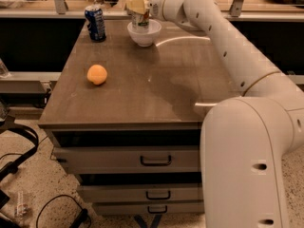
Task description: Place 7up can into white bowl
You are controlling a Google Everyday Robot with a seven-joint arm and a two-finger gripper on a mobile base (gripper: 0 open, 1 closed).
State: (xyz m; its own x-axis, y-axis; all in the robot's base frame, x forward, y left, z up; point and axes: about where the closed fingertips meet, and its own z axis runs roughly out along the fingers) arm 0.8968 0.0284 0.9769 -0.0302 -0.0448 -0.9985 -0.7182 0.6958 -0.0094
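Pale-yellow and blunt, the tool (137, 5) sits at the far edge of the table (156, 87), pressed close over the top of the 7up can (141, 22). Whether it has hold of the can or merely rests against it cannot be told from this view. The can stands upright, its green print just visible below the tool, with its lower part down inside the white bowl (144, 36). The bowl rests on the brown table surface near the back edge, a little left of centre.

Just to the left of the bowl, apart from it, a blue can (95, 23) stands upright at the table's back left corner. Nearer the camera and well apart from both cans, an orange fruit (97, 74) lies on the left side of the table.

From the tool, the cream-white arm (223, 37) runs back to the right across the table and down into the robot's bulky body (247, 165), which fills the lower right of the view. Beneath the table top, three drawers (137, 160) with dark handles are stacked one above another. Black cables (52, 205) trail over the speckled floor at lower left.
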